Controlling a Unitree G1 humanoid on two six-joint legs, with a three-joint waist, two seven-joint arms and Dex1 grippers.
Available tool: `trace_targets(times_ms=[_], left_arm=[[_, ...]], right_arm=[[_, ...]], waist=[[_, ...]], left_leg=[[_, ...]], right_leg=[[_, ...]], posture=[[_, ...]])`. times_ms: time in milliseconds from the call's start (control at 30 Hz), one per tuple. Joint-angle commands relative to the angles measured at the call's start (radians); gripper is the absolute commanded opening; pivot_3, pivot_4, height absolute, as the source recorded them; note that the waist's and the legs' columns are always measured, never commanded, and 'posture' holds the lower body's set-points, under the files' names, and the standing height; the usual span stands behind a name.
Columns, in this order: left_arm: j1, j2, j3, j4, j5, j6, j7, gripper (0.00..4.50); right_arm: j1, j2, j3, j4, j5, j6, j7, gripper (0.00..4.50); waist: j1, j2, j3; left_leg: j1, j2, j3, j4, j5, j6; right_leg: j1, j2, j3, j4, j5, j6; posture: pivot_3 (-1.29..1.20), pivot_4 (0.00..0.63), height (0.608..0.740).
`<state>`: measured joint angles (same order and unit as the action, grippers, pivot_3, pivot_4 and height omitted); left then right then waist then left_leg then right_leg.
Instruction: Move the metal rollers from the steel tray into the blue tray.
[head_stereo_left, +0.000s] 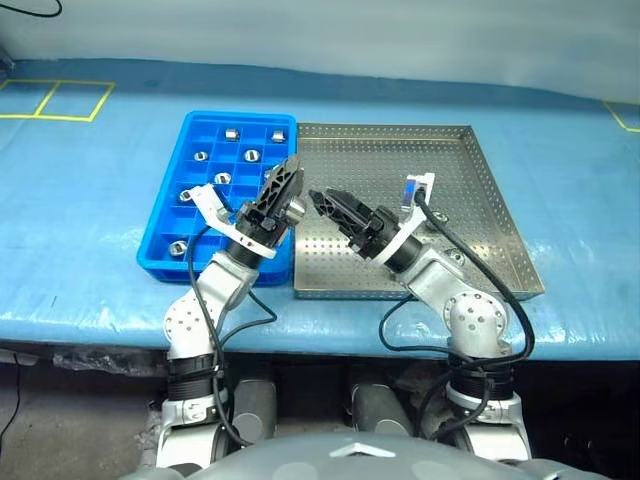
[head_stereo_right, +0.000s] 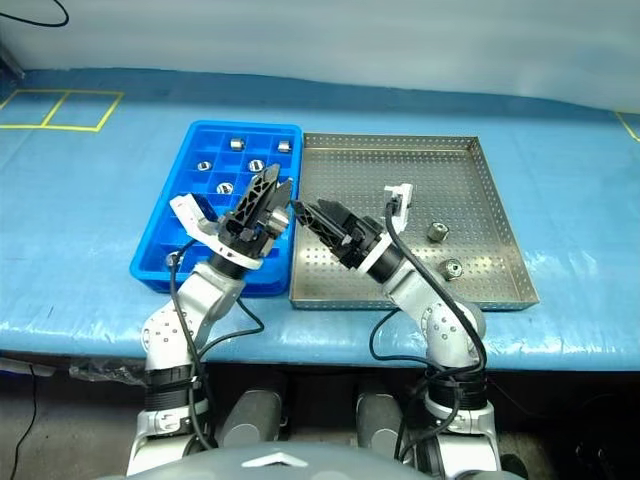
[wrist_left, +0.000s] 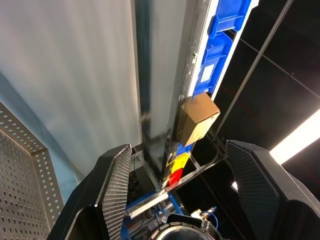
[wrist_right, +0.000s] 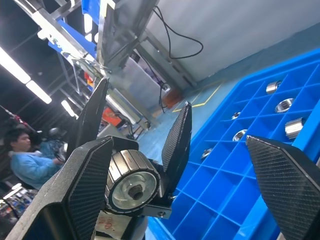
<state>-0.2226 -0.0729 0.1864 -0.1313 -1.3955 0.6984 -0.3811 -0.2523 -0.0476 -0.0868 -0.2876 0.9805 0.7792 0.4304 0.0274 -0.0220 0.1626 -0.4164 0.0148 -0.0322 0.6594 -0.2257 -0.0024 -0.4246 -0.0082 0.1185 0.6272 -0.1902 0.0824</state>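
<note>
The steel tray (head_stereo_left: 380, 160) lies at centre right of the blue table, with the blue tray (head_stereo_left: 190, 130) against its left side. Two metal rollers (head_stereo_right: 437, 232) (head_stereo_right: 452, 268) rest in the steel tray's right part. Several more rollers (head_stereo_left: 251, 156) sit in the blue tray's compartments. My left gripper (head_stereo_left: 293, 170) is raised over the seam between the trays. It is part open around a roller (wrist_right: 131, 184) held deep between its fingers. My right gripper (head_stereo_left: 322, 197) is open, pointing at the left gripper from close by.
Yellow tape lines (head_stereo_left: 60, 100) mark the table's far left. The steel tray's low rim (head_stereo_left: 505, 215) runs along its right side. A person in blue (wrist_right: 25, 152) is in the background of the right wrist view. A cardboard box (wrist_left: 197, 120) sits on a rack.
</note>
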Motion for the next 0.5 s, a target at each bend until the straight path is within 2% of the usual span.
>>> trace_targets(times_ms=[33, 367, 500], left_arm=[[-0.007, -0.010, -0.021, -0.042, -0.021, 0.013, -0.027, 3.31], [-0.013, -0.013, -0.043, -0.041, -0.001, 0.023, -0.052, 3.31], [-0.014, -0.011, -0.045, -0.042, 0.002, 0.025, -0.052, 3.35]], right_arm=[[-0.016, 0.012, -0.014, -0.026, 0.102, 0.039, -0.017, 4.50], [-0.016, -0.003, 0.046, 0.002, 0.124, 0.124, -0.061, 4.50], [-0.012, 0.001, 0.054, 0.001, 0.137, 0.132, -0.053, 3.34]], waist=[[-0.001, 0.000, 0.000], [-0.005, 0.000, 0.000], [-0.009, 0.000, 0.000]], left_leg=[[0.000, 0.000, 0.000, 0.000, 0.000, 0.000], [0.000, 0.000, 0.000, 0.000, 0.000, 0.000], [-0.001, 0.000, 0.000, -0.001, 0.000, 0.000]], right_leg=[[0.000, 0.000, 0.000, 0.000, 0.000, 0.000], [-0.001, 0.000, 0.000, 0.000, 0.000, 0.000], [-0.001, 0.000, 0.000, 0.000, 0.000, 0.000]], posture=[[0.15, 0.150, 0.740], [0.15, 0.150, 0.740], [0.16, 0.150, 0.740]])
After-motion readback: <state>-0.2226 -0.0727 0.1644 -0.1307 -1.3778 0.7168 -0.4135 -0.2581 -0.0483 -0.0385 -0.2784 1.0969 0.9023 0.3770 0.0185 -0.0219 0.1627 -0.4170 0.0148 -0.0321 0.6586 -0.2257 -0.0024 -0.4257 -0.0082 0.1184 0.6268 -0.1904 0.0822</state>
